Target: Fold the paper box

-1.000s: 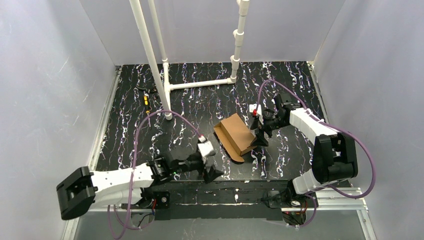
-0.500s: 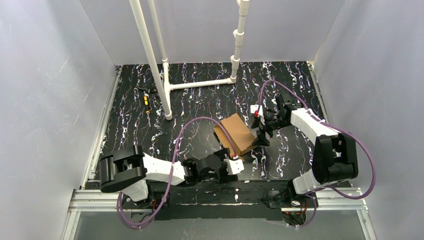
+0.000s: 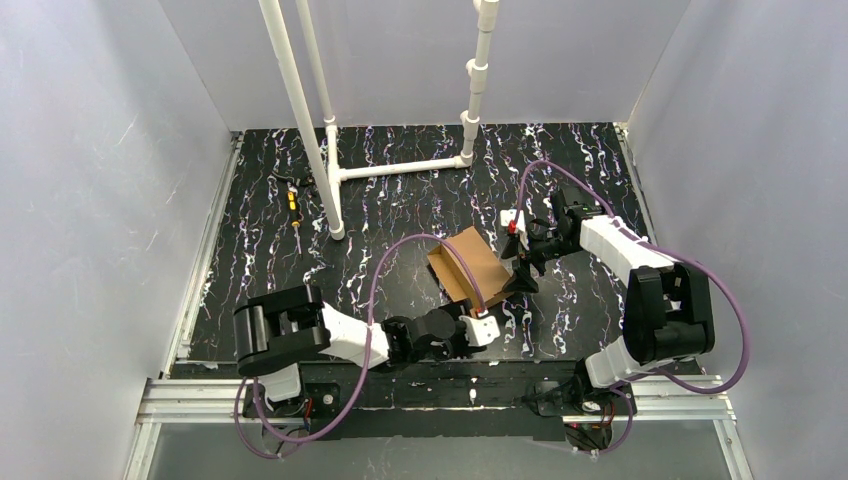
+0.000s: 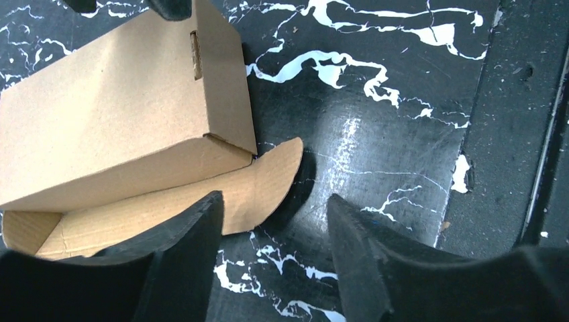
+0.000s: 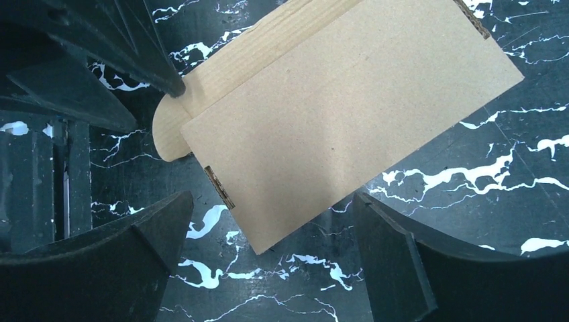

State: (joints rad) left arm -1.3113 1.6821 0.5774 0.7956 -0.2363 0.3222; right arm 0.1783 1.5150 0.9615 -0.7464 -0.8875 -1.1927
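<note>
The paper box (image 3: 470,264) is a brown cardboard carton, partly folded, lying on the black marbled table. In the left wrist view the box (image 4: 114,114) has its lid panel down, and a rounded flap (image 4: 268,180) lies flat at its near end. My left gripper (image 4: 272,225) is open and empty at that flap, with one finger (image 4: 191,235) over the flap's edge. It is at the box's near end in the top view (image 3: 478,312). My right gripper (image 5: 272,201) is open and empty just above the box's right corner (image 5: 335,114), and it also shows in the top view (image 3: 521,274).
A white pipe frame (image 3: 335,170) stands at the back left and centre. Small orange and black items (image 3: 291,200) lie at the far left. The black front strip of the table (image 4: 516,134) runs close in front of my left gripper. Grey walls enclose the table.
My left arm has swung right along the front edge, bringing its gripper to the box's near flap. My right gripper has stayed by the box's right side.
</note>
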